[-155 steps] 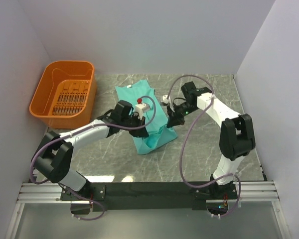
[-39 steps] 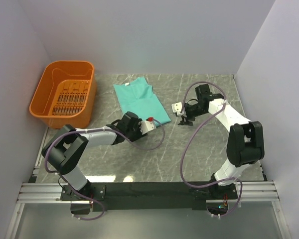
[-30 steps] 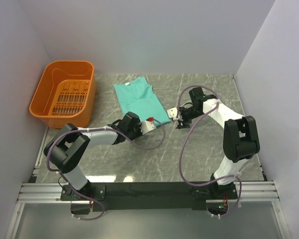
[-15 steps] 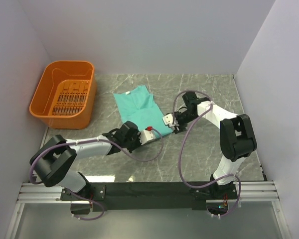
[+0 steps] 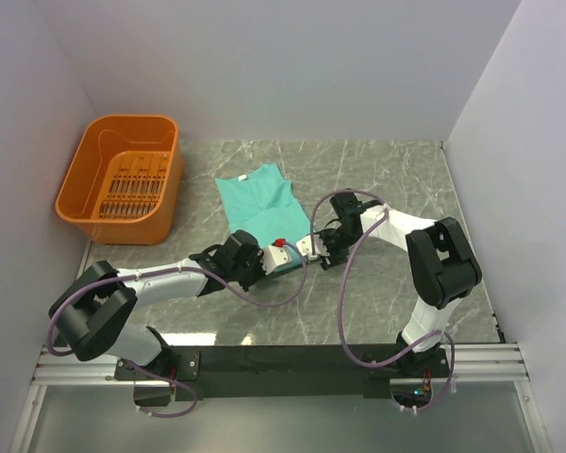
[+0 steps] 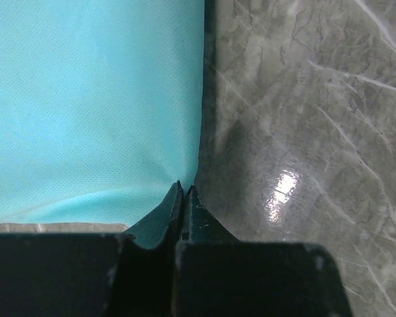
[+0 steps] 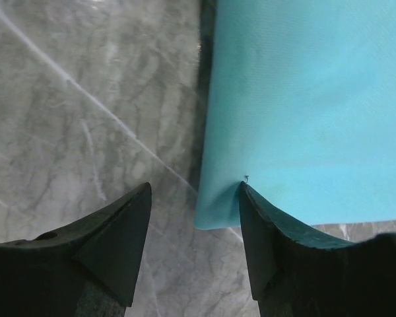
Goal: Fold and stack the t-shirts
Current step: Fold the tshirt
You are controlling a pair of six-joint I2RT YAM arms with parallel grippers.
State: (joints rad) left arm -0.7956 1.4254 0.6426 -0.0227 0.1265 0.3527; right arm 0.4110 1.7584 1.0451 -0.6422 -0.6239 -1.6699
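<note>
**Both grippers at near edge of folded shirt**

The teal t-shirt (image 5: 261, 196) lies folded flat on the marble table (image 5: 410, 179), mid-table. It is to the right of the orange basket (image 5: 75, 184) and not touching it. The left gripper (image 6: 183, 192) is at the shirt's near edge, its fingers pressed together and pinching a raised ridge of cloth at the corner. The right gripper (image 7: 195, 228) sits low at the other near corner with its fingers spread. That cloth corner lies between them, unclamped. In the top view the two grippers are just beside each other.
</note>
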